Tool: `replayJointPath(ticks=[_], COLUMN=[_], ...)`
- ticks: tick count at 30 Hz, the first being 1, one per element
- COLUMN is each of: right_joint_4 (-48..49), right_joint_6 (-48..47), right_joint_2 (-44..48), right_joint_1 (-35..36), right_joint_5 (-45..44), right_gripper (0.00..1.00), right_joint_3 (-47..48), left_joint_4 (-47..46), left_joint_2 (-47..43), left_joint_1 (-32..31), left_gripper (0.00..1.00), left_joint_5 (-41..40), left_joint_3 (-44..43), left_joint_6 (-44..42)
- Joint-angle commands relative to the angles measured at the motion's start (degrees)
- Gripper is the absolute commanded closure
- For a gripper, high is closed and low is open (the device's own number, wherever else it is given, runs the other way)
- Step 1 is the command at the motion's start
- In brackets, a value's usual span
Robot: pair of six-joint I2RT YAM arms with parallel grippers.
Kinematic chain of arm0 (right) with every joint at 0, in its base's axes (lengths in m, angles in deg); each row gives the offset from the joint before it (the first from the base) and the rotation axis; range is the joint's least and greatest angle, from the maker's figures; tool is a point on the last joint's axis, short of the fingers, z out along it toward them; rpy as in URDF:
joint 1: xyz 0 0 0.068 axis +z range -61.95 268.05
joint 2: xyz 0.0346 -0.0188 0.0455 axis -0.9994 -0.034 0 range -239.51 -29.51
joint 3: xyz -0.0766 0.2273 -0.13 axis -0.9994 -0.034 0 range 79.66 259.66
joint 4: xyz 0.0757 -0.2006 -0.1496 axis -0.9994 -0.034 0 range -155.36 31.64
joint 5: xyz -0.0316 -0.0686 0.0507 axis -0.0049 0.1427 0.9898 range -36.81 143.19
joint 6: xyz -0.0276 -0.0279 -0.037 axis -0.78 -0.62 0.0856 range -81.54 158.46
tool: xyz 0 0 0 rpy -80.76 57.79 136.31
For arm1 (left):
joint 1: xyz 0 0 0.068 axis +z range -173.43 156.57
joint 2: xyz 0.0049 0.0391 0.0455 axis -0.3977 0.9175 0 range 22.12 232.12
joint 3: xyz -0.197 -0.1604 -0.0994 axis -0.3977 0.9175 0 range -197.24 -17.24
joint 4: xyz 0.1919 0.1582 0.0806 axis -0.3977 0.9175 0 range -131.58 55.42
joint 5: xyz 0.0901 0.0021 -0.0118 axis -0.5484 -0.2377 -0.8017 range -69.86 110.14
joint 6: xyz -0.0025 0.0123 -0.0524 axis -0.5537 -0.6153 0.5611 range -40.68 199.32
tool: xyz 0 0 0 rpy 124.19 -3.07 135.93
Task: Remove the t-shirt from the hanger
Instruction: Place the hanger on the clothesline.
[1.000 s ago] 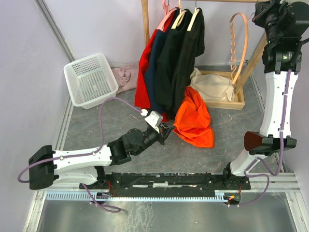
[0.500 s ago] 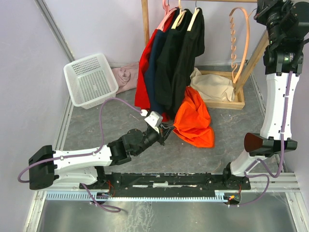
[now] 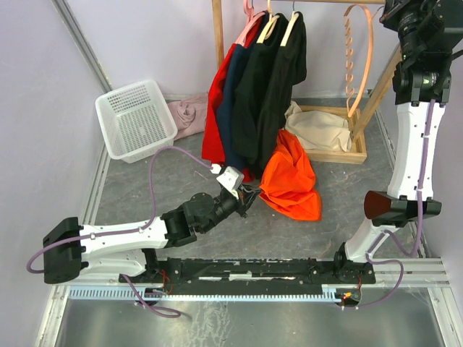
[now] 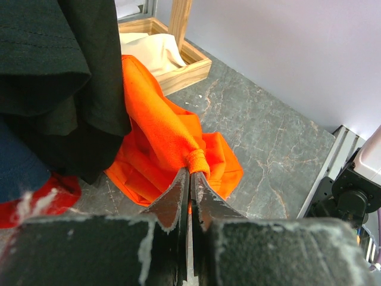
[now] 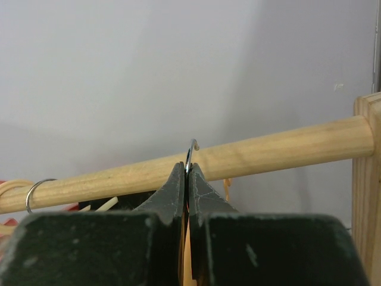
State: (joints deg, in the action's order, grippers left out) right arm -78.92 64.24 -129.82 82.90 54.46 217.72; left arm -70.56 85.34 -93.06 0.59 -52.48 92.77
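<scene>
The left gripper (image 4: 190, 174) pinches a fold of the orange t-shirt (image 4: 156, 119), while the right gripper (image 5: 187, 170) clamps the hanger hook (image 5: 188, 156) at the wooden rail (image 5: 268, 149).

Left arm (image 3: 116, 242), right arm (image 3: 412, 152): white shells, black joints, black bases. Lilac cables (image 3: 151, 191) loop outside each. Fingers (image 4: 171, 201) black, wedge-shaped, edges scuffed pale.

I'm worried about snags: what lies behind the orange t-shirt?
A cream cloth in the rack's wooden base tray. Hanging black shirts cover the top of the orange t-shirt; whatever is beneath it is hidden.
</scene>
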Motion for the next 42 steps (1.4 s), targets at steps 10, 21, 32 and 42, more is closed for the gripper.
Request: replayJointPath(ticks=[10,21,32,42], right_joint_4=[3.15,1.69,1.30,0.28], right_joint_6=[1.82,1.76,0.93,0.13], right_joint_2=[-2.73,-4.28,-2.84,-2.79], right_joint_1=[-0.28,-0.27,-0.28,-0.24], right_joint_5=[-0.21,-0.36,-0.27,-1.03], right_gripper=[0.99,0.99,0.92,0.79], right_joint_3=[6.21,7.32,4.86,4.76], left_joint_4=[-3.72,-3.72,-3.99,-4.08], left_joint_2=[-1.27,-1.87,-1.53,-1.30], left_joint_1=[-0.34,-0.35,-0.35,-0.34], left_gripper=[0.97,0.97,0.97,0.97], left_joint_5=[-1.73,-1.89,-1.99,-1.82], left_joint_3=[0.87,1.32,1.40,1.14], left_joint_6=[1.92,2.19,2.28,2.27])
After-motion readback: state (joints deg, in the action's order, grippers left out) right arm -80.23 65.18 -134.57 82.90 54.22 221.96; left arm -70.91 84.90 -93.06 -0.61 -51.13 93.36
